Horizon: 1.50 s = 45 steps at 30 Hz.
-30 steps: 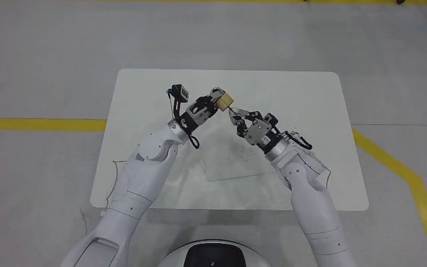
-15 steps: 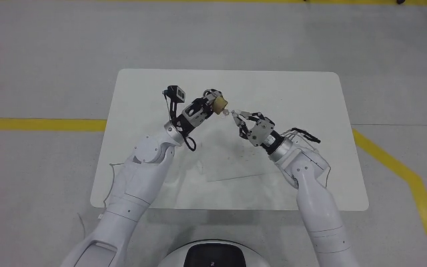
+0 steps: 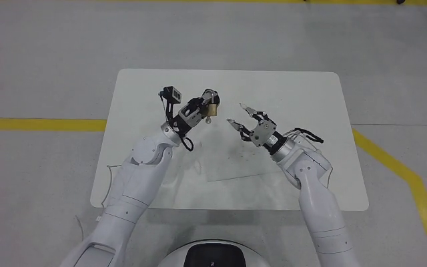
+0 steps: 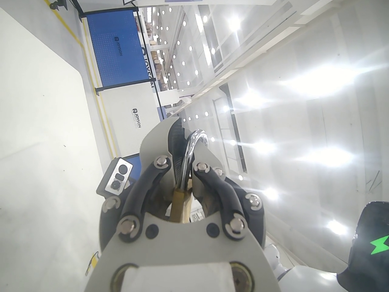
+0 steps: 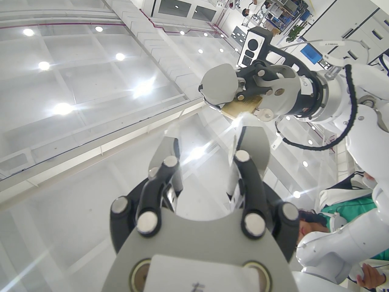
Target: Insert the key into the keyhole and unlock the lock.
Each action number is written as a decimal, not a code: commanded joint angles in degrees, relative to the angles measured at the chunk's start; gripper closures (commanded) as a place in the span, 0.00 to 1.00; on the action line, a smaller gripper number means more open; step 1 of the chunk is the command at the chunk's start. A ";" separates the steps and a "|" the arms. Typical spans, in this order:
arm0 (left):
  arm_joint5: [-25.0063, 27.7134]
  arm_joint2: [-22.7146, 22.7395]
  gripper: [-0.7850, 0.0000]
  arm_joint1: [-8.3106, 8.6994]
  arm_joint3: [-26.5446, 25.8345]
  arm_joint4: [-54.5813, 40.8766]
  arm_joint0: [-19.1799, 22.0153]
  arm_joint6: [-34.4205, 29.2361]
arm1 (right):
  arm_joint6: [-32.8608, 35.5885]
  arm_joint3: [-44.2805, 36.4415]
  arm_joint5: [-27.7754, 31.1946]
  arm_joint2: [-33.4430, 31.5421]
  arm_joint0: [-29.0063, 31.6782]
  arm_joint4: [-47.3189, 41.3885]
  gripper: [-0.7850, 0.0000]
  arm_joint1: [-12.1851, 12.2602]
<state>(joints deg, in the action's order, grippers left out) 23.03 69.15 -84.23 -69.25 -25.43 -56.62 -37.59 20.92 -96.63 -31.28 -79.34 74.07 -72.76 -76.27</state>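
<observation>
**Item: padlock** [image 5: 243,106]. It has a brass body and a chromed steel shackle [image 4: 187,159].
- Location: it is held up off the table [image 3: 300,93] in your left gripper [image 3: 207,103]. The fingers are clamped about the shackle and the upper part of the body, and the bottom of the body faces your base.
- Handling: it is likely dense for its size and fully rigid, with smooth metal faces that could slip under twisting load. The hold near the shackle leaves the body free to swivel, so expect it to rock when torque comes on.

**Item: key** [image 5: 266,114]. It is small, flat and silver.
- Location: the blade appears seated in the keyhole, and only the head stands proud of the brass.
- Handling: it is light, thin and stiff. Take it by the flat head, with one pad on each broad face and not across the edges. Turn about the blade's own line, because a sideways push could bend it or pull it out.

**Item: right gripper** [image 5: 209,147]. Its fingers are spread wide and hold nothing. It sits near the key head, apart from it and pointed toward it.
</observation>
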 commanded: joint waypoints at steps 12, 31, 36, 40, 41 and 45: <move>-5.41 0.60 1.00 0.64 -0.75 4.09 -0.23 1.01 | -0.31 -0.54 1.84 -0.35 0.23 1.16 0.00 0.05; -20.67 -10.50 1.00 2.48 0.08 42.32 3.46 -7.64 | -18.72 -5.14 63.51 -11.42 7.88 62.23 0.00 0.53; -21.31 -14.80 0.62 1.30 4.51 44.24 6.24 -5.73 | -21.71 -4.39 64.30 -9.92 8.07 66.01 0.00 0.17; -21.67 -16.68 0.00 0.68 6.87 44.85 7.46 -4.68 | -21.71 -4.39 64.30 -9.92 8.07 66.01 0.00 0.17; -22.07 -17.08 0.00 0.64 7.20 45.57 7.68 -4.99 | -21.71 -4.39 64.30 -9.92 8.07 66.01 0.00 0.17; -23.16 -17.00 0.00 0.85 6.19 47.06 7.47 -4.99 | -21.71 -4.39 64.30 -9.92 8.07 66.01 0.00 0.17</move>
<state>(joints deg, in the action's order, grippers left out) 0.17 51.81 -83.52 -62.41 21.40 -48.88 -42.81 -0.79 -101.02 33.02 -89.26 82.14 -6.75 -76.10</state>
